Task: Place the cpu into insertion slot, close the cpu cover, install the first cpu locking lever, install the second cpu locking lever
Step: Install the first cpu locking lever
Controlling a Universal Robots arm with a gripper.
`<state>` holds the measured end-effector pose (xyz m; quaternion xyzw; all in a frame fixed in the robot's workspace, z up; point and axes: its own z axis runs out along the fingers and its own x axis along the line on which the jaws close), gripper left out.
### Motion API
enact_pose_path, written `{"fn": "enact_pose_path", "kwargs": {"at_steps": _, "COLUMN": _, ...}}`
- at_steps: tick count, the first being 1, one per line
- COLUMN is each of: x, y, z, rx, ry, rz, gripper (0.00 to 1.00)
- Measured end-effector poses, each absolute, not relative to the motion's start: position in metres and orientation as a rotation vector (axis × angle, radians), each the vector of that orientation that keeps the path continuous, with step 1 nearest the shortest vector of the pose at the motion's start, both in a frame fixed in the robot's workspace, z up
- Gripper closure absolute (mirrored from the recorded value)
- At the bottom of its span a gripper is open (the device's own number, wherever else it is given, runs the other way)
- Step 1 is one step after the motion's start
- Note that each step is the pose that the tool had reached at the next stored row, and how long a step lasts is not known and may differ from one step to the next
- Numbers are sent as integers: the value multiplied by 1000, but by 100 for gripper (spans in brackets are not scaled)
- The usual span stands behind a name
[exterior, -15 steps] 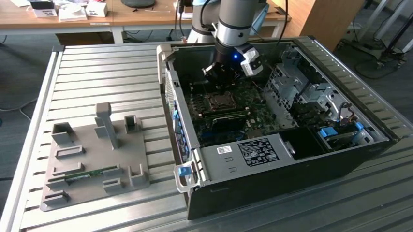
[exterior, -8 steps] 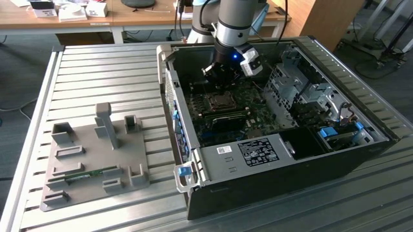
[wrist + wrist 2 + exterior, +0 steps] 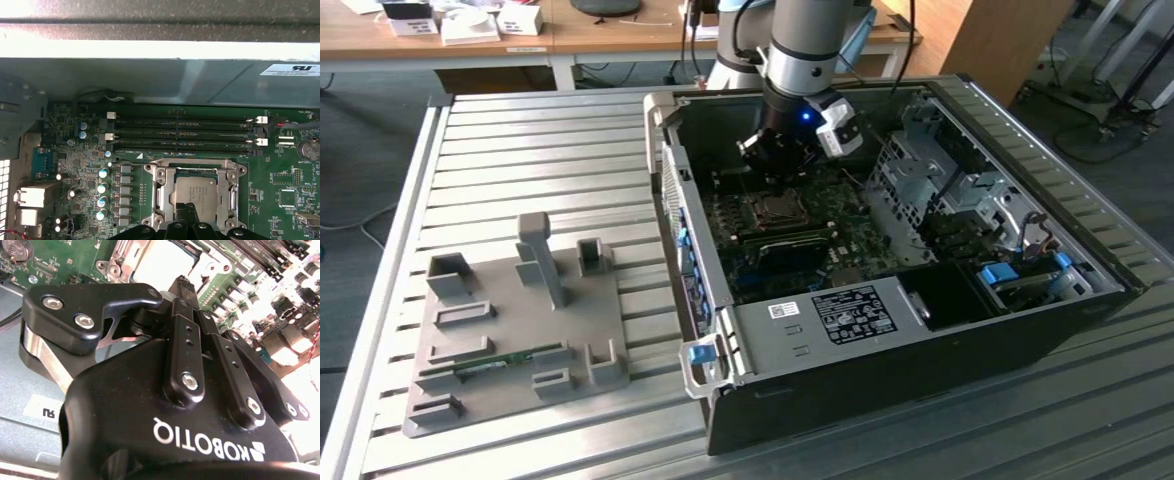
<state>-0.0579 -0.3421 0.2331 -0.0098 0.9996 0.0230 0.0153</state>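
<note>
One pincer (image 3: 186,210) nose-down over the cpu (image 3: 199,190)

I see the cpu (image 3: 196,192), a small silvery-grey square, lying flat in its socket (image 3: 192,172). The cpu cover (image 3: 161,195), a thin metal frame, looks folded down flat, the chip showing through its window.

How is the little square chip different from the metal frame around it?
The cpu is a solid square; the cover is a frame with a big window in its middle. The cpu is smaller and lies inside that window; the cover is bigger and goes around it. The cpu looks dull grey; the cover shines brighter. Both are flat, square metal, lying on the green board.
</note>
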Motion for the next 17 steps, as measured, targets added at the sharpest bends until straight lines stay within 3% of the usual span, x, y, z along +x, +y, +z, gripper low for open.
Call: {"fn": "enact_pose_path", "kwargs": {"at_steps": 17, "x": -60, "y": -342, "z": 236, "rx": -31, "ry": 3109, "rz": 72, "gripper": 89}}
